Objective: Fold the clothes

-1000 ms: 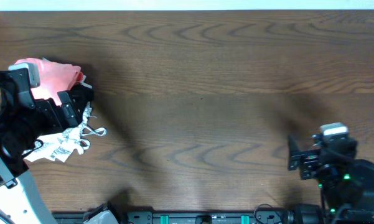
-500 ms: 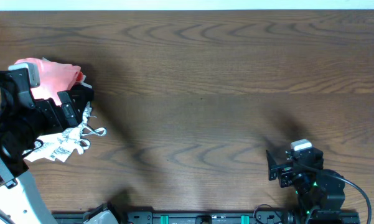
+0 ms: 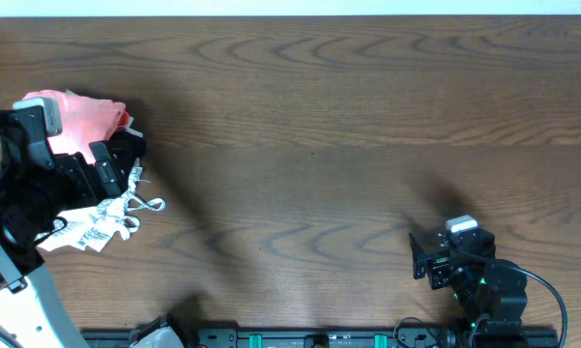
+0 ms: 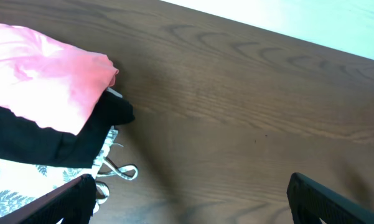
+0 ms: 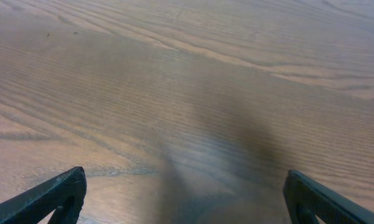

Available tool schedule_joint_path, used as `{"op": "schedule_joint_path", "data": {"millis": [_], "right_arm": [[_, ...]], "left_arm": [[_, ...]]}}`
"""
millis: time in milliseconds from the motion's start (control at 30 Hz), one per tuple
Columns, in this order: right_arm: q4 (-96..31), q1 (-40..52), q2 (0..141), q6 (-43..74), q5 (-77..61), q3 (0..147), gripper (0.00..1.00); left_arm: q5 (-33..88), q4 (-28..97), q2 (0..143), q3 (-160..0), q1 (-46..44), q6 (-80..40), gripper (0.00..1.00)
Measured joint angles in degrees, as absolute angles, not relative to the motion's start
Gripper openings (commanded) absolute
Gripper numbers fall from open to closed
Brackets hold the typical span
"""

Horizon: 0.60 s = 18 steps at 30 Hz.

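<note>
The clothes, a salmon-pink T-shirt, lie bunched at the far left of the table, on top of a small pile. In the left wrist view the pink shirt fills the upper left corner. My left gripper hangs over this pile, open, with nothing between its fingers. In its own view the left gripper has one finger over the pile's edge and the other over bare wood. My right gripper sits low near the front edge at the right. It is open and empty, and the right gripper sees only wood.
Under the pink shirt lies a black garment, and below that a white garment with grey leaf print with a looped white cord. The wooden table stretches between the two arms.
The right arm has drawn left and down toward the table's front edge, still open. The left arm and the pile have not moved.
</note>
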<state>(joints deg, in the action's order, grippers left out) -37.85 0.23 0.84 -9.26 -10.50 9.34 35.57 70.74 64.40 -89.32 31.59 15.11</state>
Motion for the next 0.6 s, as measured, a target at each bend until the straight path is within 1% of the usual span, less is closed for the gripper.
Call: {"op": "schedule_joint_path", "data": {"millis": [400, 600], "right_arm": [[-37.8, 0.2, 0.8, -9.3, -10.5, 9.3, 0.99], [-37.8, 0.2, 0.8, -9.3, -10.5, 9.3, 0.99]], "left_arm": [[35.6, 70.8, 64.4, -89.3, 31.5, 15.1, 0.98], [35.6, 70.8, 64.1, -89.3, 29.2, 15.1, 0.98]]}}
